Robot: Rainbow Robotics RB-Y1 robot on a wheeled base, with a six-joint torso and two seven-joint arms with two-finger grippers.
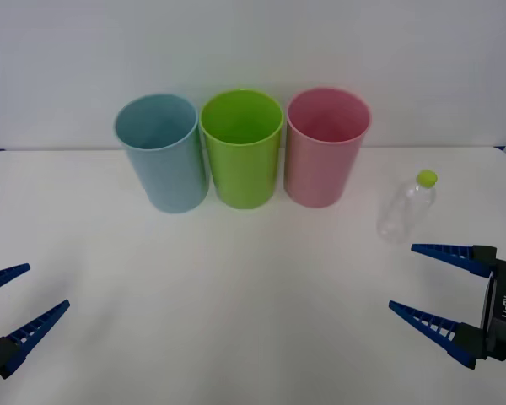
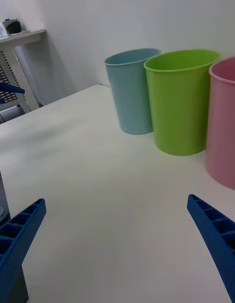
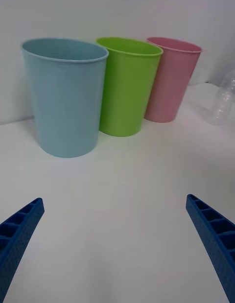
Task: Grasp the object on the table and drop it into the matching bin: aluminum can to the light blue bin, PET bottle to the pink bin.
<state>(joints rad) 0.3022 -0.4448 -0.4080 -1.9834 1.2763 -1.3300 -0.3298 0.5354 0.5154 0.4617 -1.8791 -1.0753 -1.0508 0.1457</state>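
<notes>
The small clear plastic bottle with a yellow-green cap (image 1: 407, 211) stands upright on the white table (image 1: 236, 295), beside the tall pink plastic bin (image 1: 326, 148). The right gripper (image 1: 428, 291), jaws spread and empty, sits just short of the bottle and is much nearer it than the spread, empty left gripper (image 1: 21, 299).

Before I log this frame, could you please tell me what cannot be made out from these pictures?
- PET bottle: left wrist view's edge cuts it off, cap outside the picture.
- Pink bin: partly cut by the right wrist view's edge.
- Bin bottoms: hidden by their own walls, front view.
- Left end effector: its body is cut by the front view's edge.
</notes>
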